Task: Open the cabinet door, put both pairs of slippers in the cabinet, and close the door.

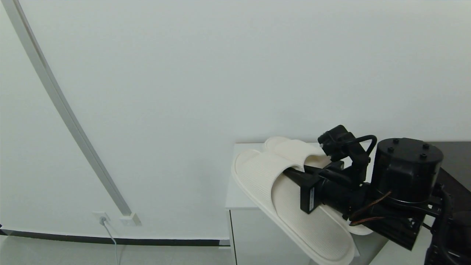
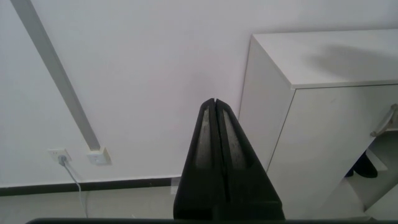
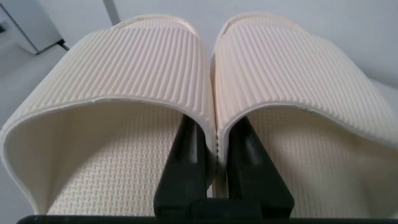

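Note:
A pair of white ribbed slippers [image 1: 265, 176] hangs tilted in the air over the front corner of the white cabinet [image 1: 235, 198]. My right gripper [image 1: 292, 173] is shut on the slippers. In the right wrist view one finger sits inside each slipper [image 3: 137, 68], and the right gripper [image 3: 215, 146] pinches the two touching inner walls together. My left gripper [image 2: 215, 107] is shut with nothing in it and hangs in front of the wall, beside the cabinet [image 2: 323, 56]. A door handle [image 2: 387, 121] shows on the cabinet front. Below the handle is a gap with a dark shape [image 2: 367, 168] inside.
A grey conduit [image 1: 62, 106] runs slantwise down the white wall to a box near the floor. Beside it is a wall socket [image 1: 101, 217] with a cable plugged in. A dark skirting strip [image 1: 110, 241] lines the floor. A dark surface [image 1: 454, 152] lies right of the cabinet.

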Controlling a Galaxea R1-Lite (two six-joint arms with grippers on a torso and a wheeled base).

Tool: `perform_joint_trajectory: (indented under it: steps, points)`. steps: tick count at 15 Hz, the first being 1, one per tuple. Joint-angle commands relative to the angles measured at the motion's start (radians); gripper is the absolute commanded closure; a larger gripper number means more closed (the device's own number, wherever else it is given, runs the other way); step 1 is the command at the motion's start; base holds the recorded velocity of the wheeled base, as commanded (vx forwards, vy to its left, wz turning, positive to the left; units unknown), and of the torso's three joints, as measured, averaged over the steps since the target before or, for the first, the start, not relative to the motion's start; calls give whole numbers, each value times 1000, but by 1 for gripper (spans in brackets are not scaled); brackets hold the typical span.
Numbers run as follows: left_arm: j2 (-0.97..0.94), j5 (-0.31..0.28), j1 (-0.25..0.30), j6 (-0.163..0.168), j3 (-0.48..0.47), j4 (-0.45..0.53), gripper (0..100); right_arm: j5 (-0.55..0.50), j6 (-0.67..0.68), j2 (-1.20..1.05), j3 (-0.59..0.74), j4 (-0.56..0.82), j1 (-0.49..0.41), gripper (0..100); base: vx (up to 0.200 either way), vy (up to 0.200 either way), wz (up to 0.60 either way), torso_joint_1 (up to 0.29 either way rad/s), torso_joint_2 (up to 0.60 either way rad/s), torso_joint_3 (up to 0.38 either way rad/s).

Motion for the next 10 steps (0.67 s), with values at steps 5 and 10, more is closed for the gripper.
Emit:
perform_joint_trajectory:
  steps: [5,10]
  points:
    - [1,0,2,-2,0,0,100,3,-49,-18,50,-55,5,100,0,0,0,0,0,0]
    - [1,0,0,-3,0,0,100,2,-49,-17,48,-55,5,100,-200,0,0,2,1,1]
